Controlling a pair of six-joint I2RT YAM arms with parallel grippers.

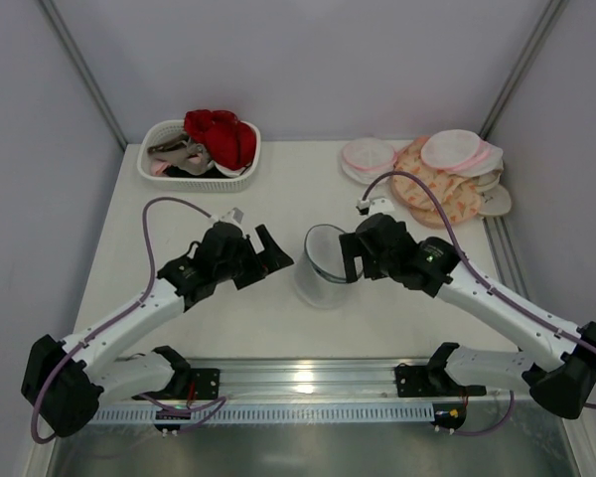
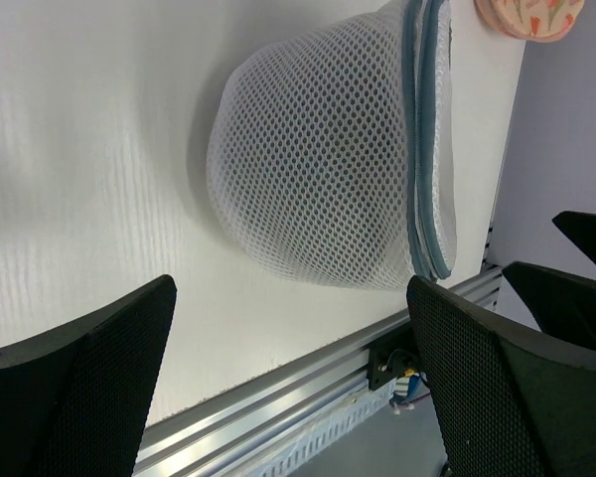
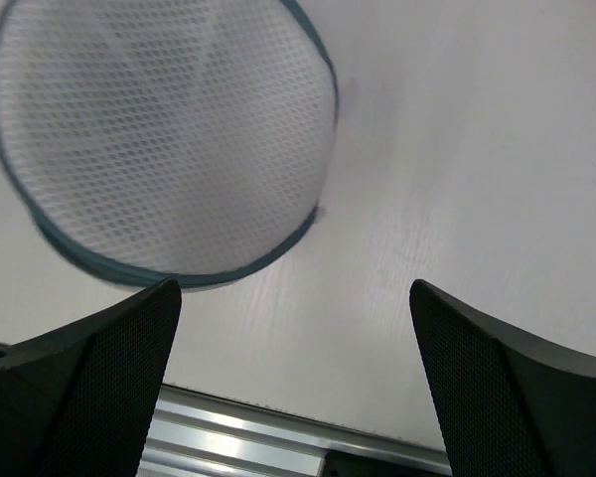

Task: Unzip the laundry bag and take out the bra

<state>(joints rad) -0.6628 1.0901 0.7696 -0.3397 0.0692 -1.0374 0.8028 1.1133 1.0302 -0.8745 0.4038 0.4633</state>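
Two grippers, both with jaws spread wide and holding nothing, face each other over the middle of the table [image 1: 278, 199]. The left gripper [image 1: 268, 256] and right gripper [image 1: 346, 256] flank the laundry bag [image 1: 323, 263], which stands between them at mid-table, tipped up on its edge. Neither gripper touches it.

The bag is a round pouch of open white-grey mesh. It is flat-faced toward the right gripper and bulges softly toward the left. A dark grey zipper rim [image 2: 417, 149] runs round its circumference. The bra cannot be made out through the mesh and is presumably inside. No zip pull is clearly identifiable in any view.

Judgement: the unzipping has not begun. The pull should be located first. One gripper should pinch the rim fabric to steady the limp pouch while the other draws the slider along the curve. Mesh of this kind will slide and collapse if tugged unsupported.

Far left, a white slotted basket [image 1: 240, 179] holds a red garment [image 1: 223, 134] and a grey-pink garment [image 1: 174, 154]. Far right lie pink-rimmed pouches [image 1: 368, 156] and peach patterned pouches [image 1: 437, 194], heaped together.
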